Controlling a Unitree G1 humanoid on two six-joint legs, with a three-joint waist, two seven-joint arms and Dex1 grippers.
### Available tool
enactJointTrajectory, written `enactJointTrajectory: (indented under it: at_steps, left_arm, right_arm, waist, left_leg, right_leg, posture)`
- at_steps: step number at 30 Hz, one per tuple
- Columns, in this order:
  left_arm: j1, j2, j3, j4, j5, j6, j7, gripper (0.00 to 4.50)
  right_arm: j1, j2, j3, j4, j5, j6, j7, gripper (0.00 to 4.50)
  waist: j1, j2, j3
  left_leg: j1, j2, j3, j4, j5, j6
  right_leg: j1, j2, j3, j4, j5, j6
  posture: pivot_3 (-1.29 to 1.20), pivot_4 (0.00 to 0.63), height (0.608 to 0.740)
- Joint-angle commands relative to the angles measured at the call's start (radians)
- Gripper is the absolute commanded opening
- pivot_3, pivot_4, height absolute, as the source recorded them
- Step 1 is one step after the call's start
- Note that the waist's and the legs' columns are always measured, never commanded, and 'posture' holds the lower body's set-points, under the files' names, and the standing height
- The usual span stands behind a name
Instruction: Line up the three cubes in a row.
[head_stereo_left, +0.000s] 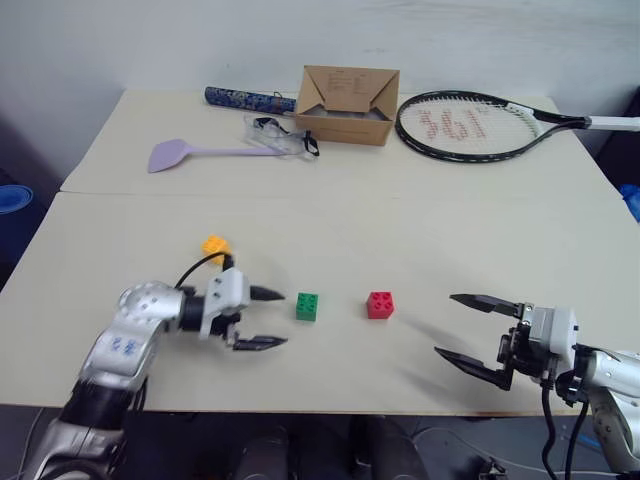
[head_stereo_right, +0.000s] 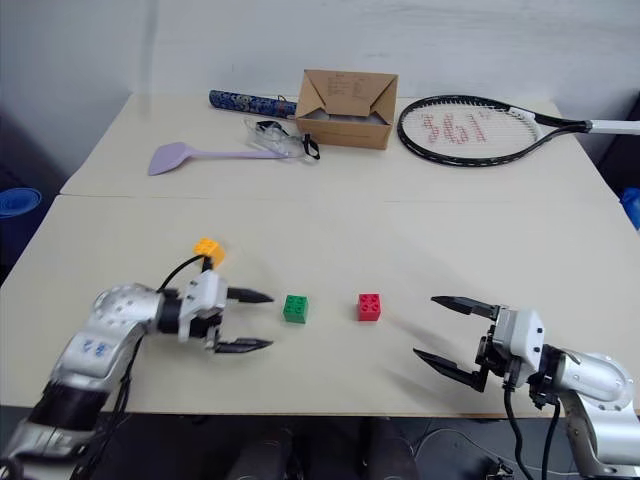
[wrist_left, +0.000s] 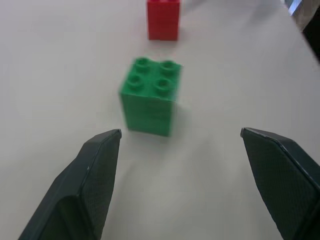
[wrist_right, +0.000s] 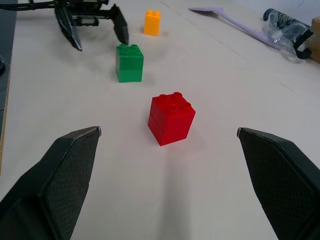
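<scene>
The green cube (head_stereo_left: 308, 306) and the red cube (head_stereo_left: 380, 304) stand side by side, a small gap apart, near the table's front. The yellow-orange cube (head_stereo_left: 215, 246) sits farther back and to the left, just behind my left arm. My left gripper (head_stereo_left: 268, 319) is open just left of the green cube, not touching it, fingers pointing at it. In the left wrist view the green cube (wrist_left: 151, 94) stands free ahead of the spread fingers, with the red cube (wrist_left: 163, 19) beyond. My right gripper (head_stereo_left: 463, 327) is open, right of the red cube (wrist_right: 171, 119), nothing between its fingers.
At the table's back lie a cardboard box (head_stereo_left: 345, 104), a tennis racket (head_stereo_left: 470, 126), clear safety glasses (head_stereo_left: 281, 137), a lilac spatula (head_stereo_left: 192, 153) and a dark patterned tube (head_stereo_left: 248, 99). The table's front edge runs just below both grippers.
</scene>
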Motion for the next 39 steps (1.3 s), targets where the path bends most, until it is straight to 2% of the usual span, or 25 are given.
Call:
enactJointTrajectory:
  at_steps: [1, 4, 8, 11, 14, 16, 20, 23, 29, 36, 39]
  left_arm:
    - [0.141, -0.011, 0.191, -0.054, -0.036, -0.046, 0.109, 4.04]
    - [0.300, -0.083, 0.378, -0.011, -0.080, -0.131, 0.186, 4.49]
    - [0.448, -0.145, 0.535, 0.054, -0.102, -0.191, 0.257, 4.49]
    - [0.483, -0.179, 0.635, 0.126, -0.148, -0.189, 0.326, 4.49]
    - [0.469, -0.193, 0.665, 0.111, -0.206, -0.149, 0.370, 4.49]
    - [0.449, -0.188, 0.640, 0.056, -0.259, -0.082, 0.378, 4.49]
    - [0.277, -0.168, 0.536, 0.035, -0.184, -0.044, 0.495, 4.49]
    - [0.108, -0.179, 0.445, 0.081, -0.130, 0.011, 0.590, 4.49]
    - [-0.169, -0.206, 0.264, 0.283, -0.045, 0.012, 0.605, 4.49]
    - [-0.254, -0.222, 0.203, 0.412, -0.013, -0.032, 0.588, 4.49]
    - [-0.239, -0.217, 0.210, 0.417, -0.010, -0.030, 0.597, 3.93]
  right_arm:
    - [-0.047, 0.031, -0.010, -0.039, 0.048, -0.013, -0.025, 4.50]
    - [-0.080, 0.046, 0.000, -0.047, 0.065, 0.007, -0.029, 4.50]
    - [-0.111, 0.067, 0.030, -0.036, 0.074, 0.026, -0.023, 4.50]
    - [-0.133, 0.094, 0.058, -0.019, 0.061, 0.006, -0.009, 4.50]
    - [-0.148, 0.112, 0.066, -0.005, 0.054, -0.011, -0.006, 4.50]
    - [-0.159, 0.119, 0.069, 0.003, 0.048, -0.022, -0.010, 4.50]
    - [-0.176, 0.126, 0.082, 0.014, 0.031, -0.029, -0.016, 4.50]
    - [-0.188, 0.135, 0.098, 0.014, 0.011, -0.033, -0.028, 4.50]
    - [-0.196, 0.134, 0.133, -0.008, -0.014, -0.020, -0.049, 4.50]
    - [-0.188, 0.125, 0.135, -0.028, -0.022, -0.013, -0.070, 4.50]
    - [-0.177, 0.125, 0.131, -0.037, -0.028, -0.016, -0.084, 4.50]
  waist:
    - [-0.003, 0.000, 0.000]
    - [-0.005, 0.000, 0.000]
    - [-0.002, 0.000, 0.000]
    - [0.001, 0.000, 0.000]
    - [0.010, 0.000, 0.000]
    - [0.013, 0.000, 0.000]
    - [0.024, 0.000, 0.000]
    - [0.020, 0.000, 0.000]
    - [0.008, 0.000, 0.000]
    - [-0.005, -0.001, 0.000]
    - [-0.004, -0.001, 0.000]
  left_leg:
    - [0.000, 0.000, 0.000, 0.000, 0.000, 0.000]
    - [0.001, 0.000, 0.000, 0.000, -0.001, -0.001]
    - [0.001, 0.001, -0.001, 0.000, -0.002, -0.001]
    - [0.001, 0.000, -0.001, 0.000, -0.004, 0.000]
    - [0.001, 0.000, -0.001, 0.000, -0.005, 0.001]
    - [0.001, 0.000, -0.001, 0.000, -0.006, 0.001]
    - [0.001, 0.000, -0.001, 0.000, -0.006, 0.000]
    - [0.001, -0.001, -0.001, 0.000, -0.005, 0.000]
    - [0.001, -0.001, 0.003, 0.000, -0.004, -0.001]
    - [0.001, 0.000, 0.004, 0.000, -0.004, 0.000]
    - [0.001, 0.000, 0.004, 0.001, -0.004, 0.000]
  right_leg:
    - [0.000, 0.000, 0.000, -0.001, 0.000, 0.000]
    - [0.000, -0.001, 0.000, -0.002, -0.001, -0.001]
    - [0.000, -0.001, 0.000, -0.003, -0.001, -0.002]
    - [0.000, -0.002, 0.000, -0.003, -0.001, -0.002]
    - [0.000, -0.002, 0.000, -0.003, -0.001, -0.002]
    - [0.000, -0.002, 0.000, -0.003, -0.001, -0.002]
    - [0.000, -0.003, 0.000, -0.003, -0.001, -0.002]
    - [0.000, -0.002, 0.000, -0.001, -0.001, -0.002]
    - [0.000, 0.001, -0.001, 0.002, -0.001, -0.001]
    - [-0.001, 0.002, -0.001, 0.001, -0.001, -0.001]
    - [-0.001, 0.002, -0.001, 0.001, -0.001, -0.001]
  posture:
    - [0.00, 0.150, 0.740]
    - [0.00, 0.150, 0.740]
    - [0.00, 0.150, 0.740]
    - [0.00, 0.150, 0.740]
    - [0.00, 0.150, 0.740]
    - [0.00, 0.150, 0.740]
    - [0.00, 0.150, 0.740]
    - [0.00, 0.150, 0.740]
    - [0.00, 0.150, 0.740]
    - [0.00, 0.150, 0.740]
    - [0.00, 0.150, 0.740]
